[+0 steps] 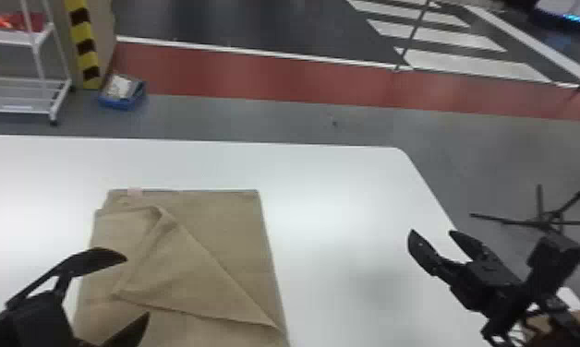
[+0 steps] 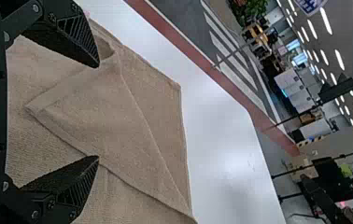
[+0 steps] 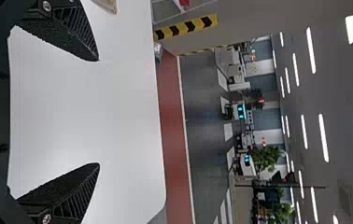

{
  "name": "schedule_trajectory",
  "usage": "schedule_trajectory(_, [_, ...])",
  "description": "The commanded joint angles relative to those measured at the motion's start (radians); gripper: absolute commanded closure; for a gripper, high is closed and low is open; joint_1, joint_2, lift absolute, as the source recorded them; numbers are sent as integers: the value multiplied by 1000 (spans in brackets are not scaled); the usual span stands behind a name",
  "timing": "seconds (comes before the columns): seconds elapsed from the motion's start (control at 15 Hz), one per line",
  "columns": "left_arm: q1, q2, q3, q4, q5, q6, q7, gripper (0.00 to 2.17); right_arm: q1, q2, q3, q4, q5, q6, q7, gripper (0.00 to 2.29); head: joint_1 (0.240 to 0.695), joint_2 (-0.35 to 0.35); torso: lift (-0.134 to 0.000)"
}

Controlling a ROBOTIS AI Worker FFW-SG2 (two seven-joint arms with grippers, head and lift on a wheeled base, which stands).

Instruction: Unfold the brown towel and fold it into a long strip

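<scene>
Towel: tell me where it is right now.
In the head view, the towel lies on the table, in the view's left half, with the left pincer at its near left side.

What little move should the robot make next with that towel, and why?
I'd guess lowering the left gripper to pinch the loose corner of the top flap. Its fingers stand open over the brown towel, and that flap lies folded back at a slant, so the towel is not yet spread out.
</scene>
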Motion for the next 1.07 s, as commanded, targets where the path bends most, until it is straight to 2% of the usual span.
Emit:
schedule_trajectory(0.0, [-28,1,-84,-3,-92,15,0,211,-17,0,-100,36,-50,18,2,76,695,-350,-114])
schedule_trajectory(0.13, [-69,4,-116,21,-161,24,-26,235,-22,2,-134,45,-116,31,18,76,695,-350,-114])
schedule_trajectory(0.27, [-106,6,-104,58,-182,39,-81,289,-39,0,-138,50,-119,55,26,76,695,-350,-114])
schedule_trajectory(0.4, [-128,34,-95,84,-199,45,-118,289,-40,0,-149,53,-120,55,28,76,695,-350,-114])
schedule_trajectory(0.87, [-152,37,-93,173,-285,48,-26,289,-55,2,-154,58,-153,67,43,76,695,-350,-114])
schedule_trajectory(1.0, [-154,34,-92,181,-288,48,14,289,-57,0,-157,59,-160,67,43,76,695,-350,-114])
